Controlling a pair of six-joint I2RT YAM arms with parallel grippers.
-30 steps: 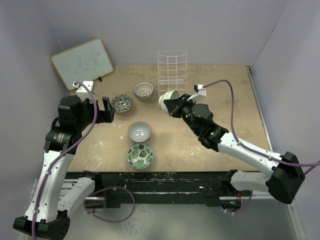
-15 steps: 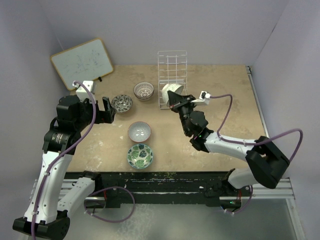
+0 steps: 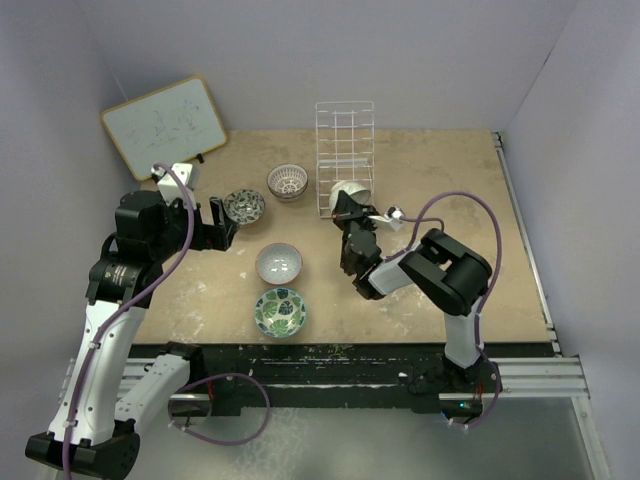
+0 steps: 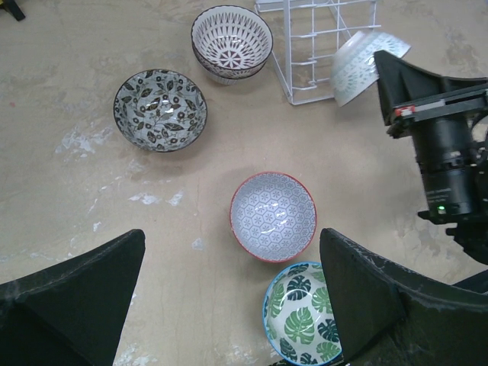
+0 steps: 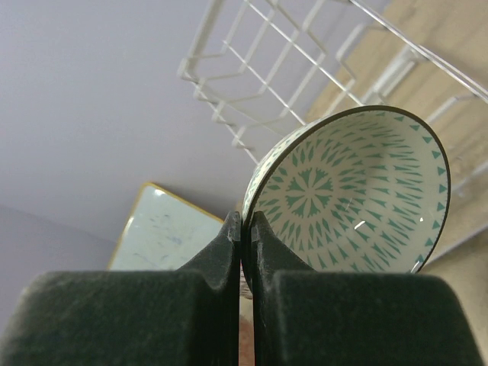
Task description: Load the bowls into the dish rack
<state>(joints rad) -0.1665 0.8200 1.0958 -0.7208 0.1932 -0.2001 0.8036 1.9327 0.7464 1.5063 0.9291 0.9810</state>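
My right gripper (image 3: 345,205) is shut on the rim of the green-white bowl (image 3: 350,191) and holds it tilted at the front of the white wire dish rack (image 3: 345,150). In the right wrist view the gripper (image 5: 246,223) pinches the bowl (image 5: 358,191) with the rack (image 5: 290,53) just behind. My left gripper (image 3: 215,222) is open and empty, next to the dark speckled bowl (image 3: 244,206). The brown-white lattice bowl (image 3: 287,181), the pale pink-grey bowl (image 3: 278,263) and the green leafy bowl (image 3: 280,311) sit on the table. The left wrist view shows the pink-grey bowl (image 4: 273,216) and the leafy bowl (image 4: 305,320) between its jaws.
A wood-framed whiteboard (image 3: 163,125) leans at the back left. White walls close in the back and both sides. The right arm (image 3: 440,270) is folded low over the table's middle right.
My right gripper has carried the green-white bowl down to the front foot of the rack, and the right arm has folded in. The left gripper has barely moved.
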